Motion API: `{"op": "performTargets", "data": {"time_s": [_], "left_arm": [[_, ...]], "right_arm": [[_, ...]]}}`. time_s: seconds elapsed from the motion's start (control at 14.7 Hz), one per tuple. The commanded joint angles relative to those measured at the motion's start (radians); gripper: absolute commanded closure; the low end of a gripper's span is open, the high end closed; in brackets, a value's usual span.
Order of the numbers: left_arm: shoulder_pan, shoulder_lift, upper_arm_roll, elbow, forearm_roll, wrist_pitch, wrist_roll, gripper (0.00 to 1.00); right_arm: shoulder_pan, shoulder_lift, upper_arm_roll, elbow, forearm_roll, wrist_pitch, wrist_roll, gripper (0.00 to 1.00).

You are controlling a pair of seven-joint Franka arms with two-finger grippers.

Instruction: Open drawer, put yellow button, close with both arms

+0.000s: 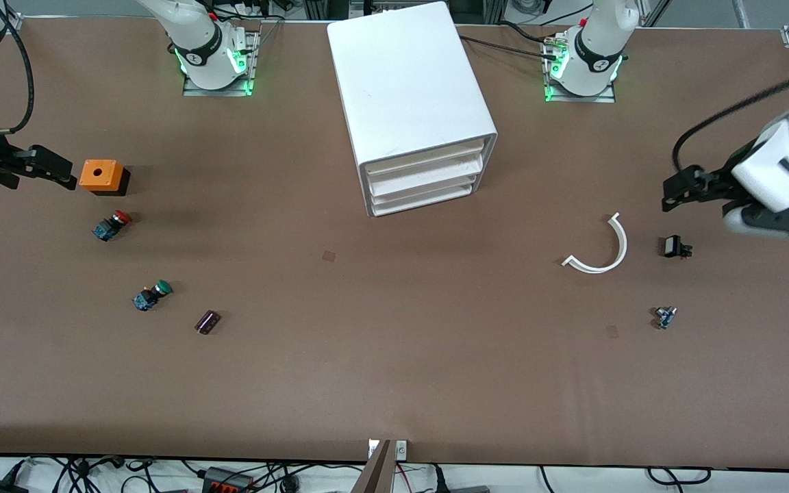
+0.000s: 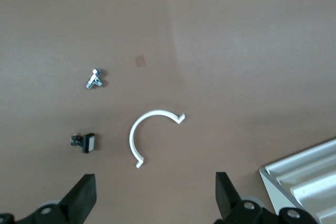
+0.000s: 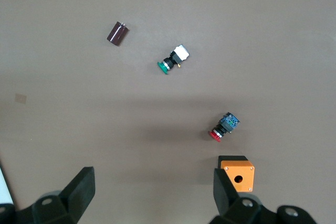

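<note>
Drawer (image 1: 424,159) is seen shut in cabinet (image 1: 408,89). Left claw (image 2: 155,195) & right claw (image 3: 153,192) are held released, empty, above surface (image 1: 394,383).

An orange box (image 1: 102,176), 2 red- and green-capped switches (image 1: 111,225), a dark cylinder (image 1: 207,322), a white arc (image 1: 600,246).
</note>
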Motion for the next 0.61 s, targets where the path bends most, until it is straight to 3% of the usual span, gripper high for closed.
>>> {"op": "performTargets", "data": {"time_s": [0.0,0.54], "left_arm": [[-0.030,-0.110,0.030,-0.171,0.008,0.088,0.020,0.00],[-0.018,-0.121,0.019,-0.186,0.010,0.088,0.002,0.00]], "right_arm": [[-0.005,-0.032,0.005,-0.036,-0.015,0.018,-0.011,0.00],[-0.003,-0.026,0.005,-0.025,-0.021,0.011,-0.010,0.00]]}}
